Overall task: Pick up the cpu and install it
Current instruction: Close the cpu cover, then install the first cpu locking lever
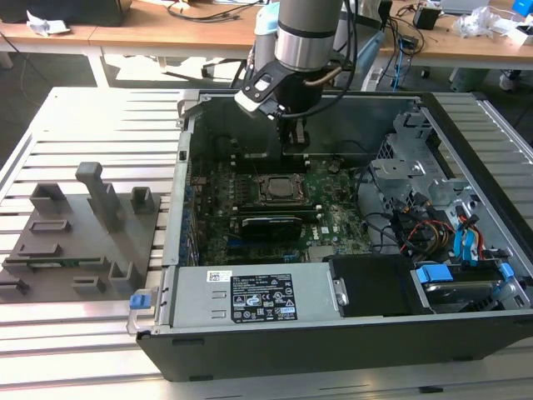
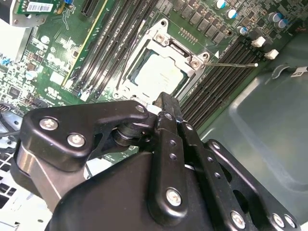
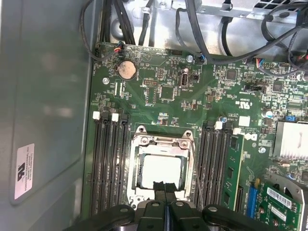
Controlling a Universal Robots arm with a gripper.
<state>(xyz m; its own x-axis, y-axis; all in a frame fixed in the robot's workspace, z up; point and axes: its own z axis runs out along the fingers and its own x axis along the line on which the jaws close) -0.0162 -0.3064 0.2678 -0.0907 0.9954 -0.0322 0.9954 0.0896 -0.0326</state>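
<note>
Gripper (image 3: 165, 185), closed and empty, above the cpu (image 3: 159, 171) in its socket (image 3: 161, 140)

The arm (image 1: 304, 33) over the open computer case (image 1: 333, 342)
Its gripper (image 1: 293, 137) hangs inside, near the socket frame (image 1: 279, 190) (grey fixture blocks (image 1: 83, 233) sit outside, at the exterior view's left).

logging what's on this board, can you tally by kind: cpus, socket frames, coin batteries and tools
cpu: 1, lying in the socket
socket frame: 1
coin battery: 1
tool: 0
total: 3
</note>
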